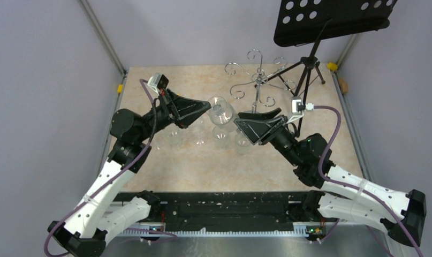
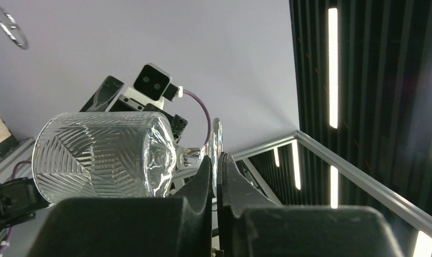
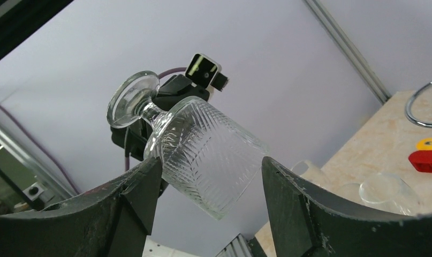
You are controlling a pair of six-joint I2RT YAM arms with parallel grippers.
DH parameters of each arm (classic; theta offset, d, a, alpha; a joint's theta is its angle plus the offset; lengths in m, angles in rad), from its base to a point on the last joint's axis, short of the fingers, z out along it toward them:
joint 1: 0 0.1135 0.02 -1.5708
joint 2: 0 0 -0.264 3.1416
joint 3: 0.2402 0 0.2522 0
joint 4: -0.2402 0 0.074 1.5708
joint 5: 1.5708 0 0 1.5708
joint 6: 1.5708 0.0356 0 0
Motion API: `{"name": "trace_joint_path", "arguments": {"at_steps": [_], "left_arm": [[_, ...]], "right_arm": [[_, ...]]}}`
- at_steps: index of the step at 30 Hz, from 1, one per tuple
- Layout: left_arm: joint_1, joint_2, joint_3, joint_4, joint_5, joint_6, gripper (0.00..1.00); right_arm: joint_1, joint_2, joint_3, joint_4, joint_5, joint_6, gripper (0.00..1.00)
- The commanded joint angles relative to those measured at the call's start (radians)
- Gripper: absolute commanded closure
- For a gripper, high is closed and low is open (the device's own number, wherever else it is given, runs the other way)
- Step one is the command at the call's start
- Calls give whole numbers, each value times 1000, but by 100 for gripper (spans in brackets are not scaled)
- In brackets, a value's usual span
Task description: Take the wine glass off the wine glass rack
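The wine glass (image 1: 220, 110) is clear with a cut herringbone pattern and is held tilted in the air in front of the chrome wire rack (image 1: 258, 78). It is apart from the rack. My left gripper (image 1: 207, 108) is shut on the glass's round foot; in the left wrist view the jaws (image 2: 216, 166) pinch the foot disc (image 2: 216, 140) edge-on and the bowl (image 2: 101, 158) sticks out to the left. My right gripper (image 1: 238, 120) is open, just right of the bowl. In the right wrist view its fingers (image 3: 211, 171) stand wide on either side of the bowl (image 3: 205, 155) without touching it.
Several more clear glasses (image 1: 221, 137) stand in a row on the table below the held glass, some visible in the right wrist view (image 3: 387, 190). A black tripod music stand (image 1: 310, 59) stands at the back right beside the rack. Grey walls enclose the table.
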Motion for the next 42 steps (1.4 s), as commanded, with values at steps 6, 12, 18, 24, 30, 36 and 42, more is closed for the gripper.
{"name": "trace_joint_path", "arguments": {"at_steps": [6,12,18,24,30,36,42], "left_arm": [[-39,10,17,233,-38,-74,100],[-45,-1,52,197,-49,-25,100],[-57,16,53,228,-40,-46,100],[-70,31,38,295,-42,-82,100],[-77,39,31,332,-52,-88,100],[-84,52,13,366,-49,-105,100],[-86,51,10,373,-52,-91,100]], "right_arm": [[4,14,73,91,-149,42,31],[4,-12,40,108,-100,37,26],[4,22,44,292,-234,51,36],[4,57,36,474,-319,88,51],[4,83,39,615,-375,107,60],[5,100,85,628,-435,109,81],[4,81,101,578,-430,81,100]]}}
